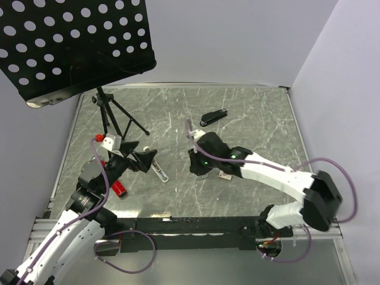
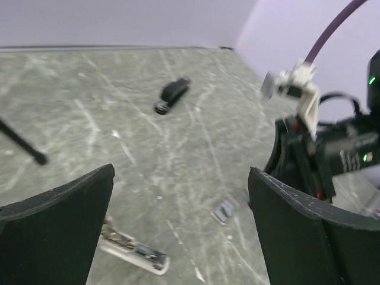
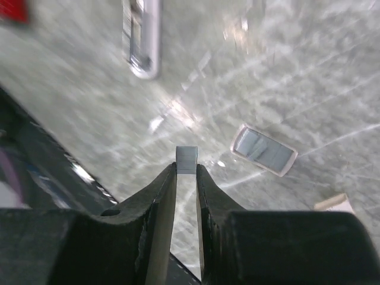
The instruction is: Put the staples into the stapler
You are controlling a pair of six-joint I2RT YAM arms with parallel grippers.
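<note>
My right gripper [image 3: 186, 169] is shut on a short grey strip of staples [image 3: 186, 159], held a little above the table. Just right of it lies a greyish see-through staple tray [image 3: 263, 151], with a corner of the pale staples box [image 3: 332, 203] beyond. An opened stapler lies to the left, its metal rail [image 1: 159, 172] separate from a red object [image 1: 119, 189]. My left gripper [image 1: 144, 159] hovers open over that rail [image 2: 133, 252], nothing between its fingers [image 2: 59, 225]. The right gripper [image 1: 198, 169] sits mid-table, right of the rail.
A second, closed black stapler [image 1: 214, 117] lies toward the back of the table [image 1: 261, 119]. A black perforated panel [image 1: 77, 41] on a tripod [image 1: 113, 116] stands at the back left. White walls border the table's right side and rear.
</note>
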